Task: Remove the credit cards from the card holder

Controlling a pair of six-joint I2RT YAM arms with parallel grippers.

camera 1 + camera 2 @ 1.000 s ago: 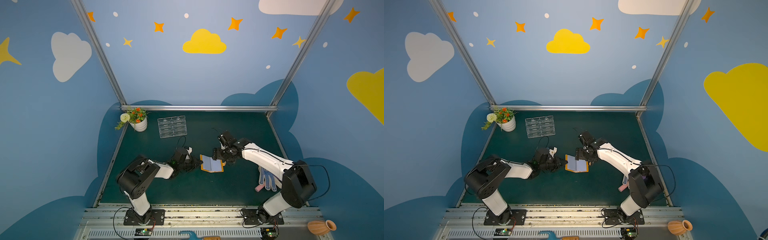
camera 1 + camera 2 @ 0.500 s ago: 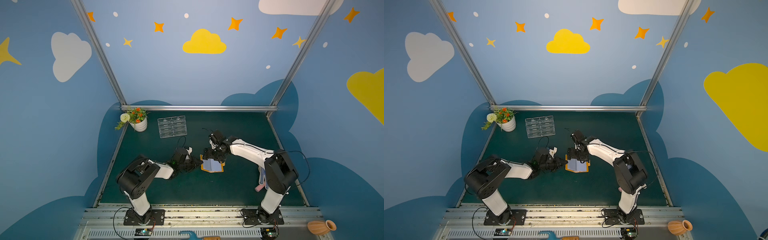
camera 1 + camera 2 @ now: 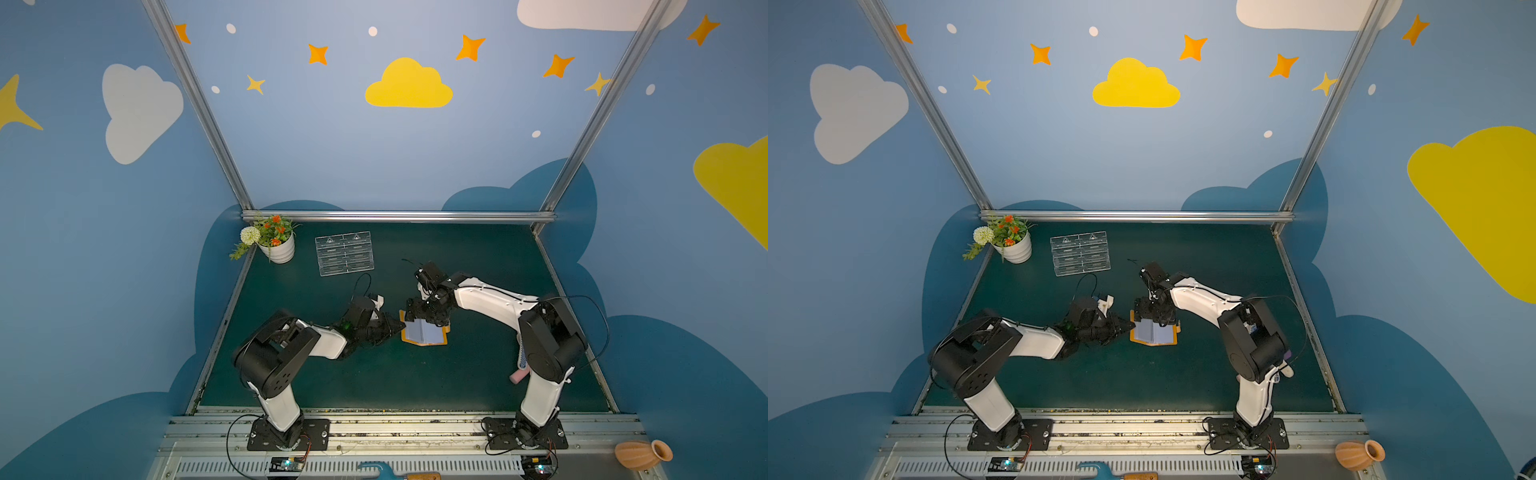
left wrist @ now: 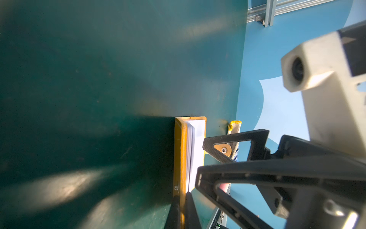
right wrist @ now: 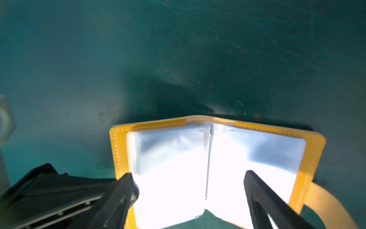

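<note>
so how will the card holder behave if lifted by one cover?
Likely floppy: the card holder lies open at its spine, sleeve pages bulging. Probably light; it may slide on the smooth mat but for the left tool shut on its cover edge. Glossy sleeves look slippery.

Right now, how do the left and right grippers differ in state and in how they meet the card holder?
The left gripper is shut, pinching the orange cover edge of the card holder; the right gripper is open. The left gripper lies low beside it; the right gripper points down from above, fingers spread over the clear pages. Both are at the open holder.
</note>
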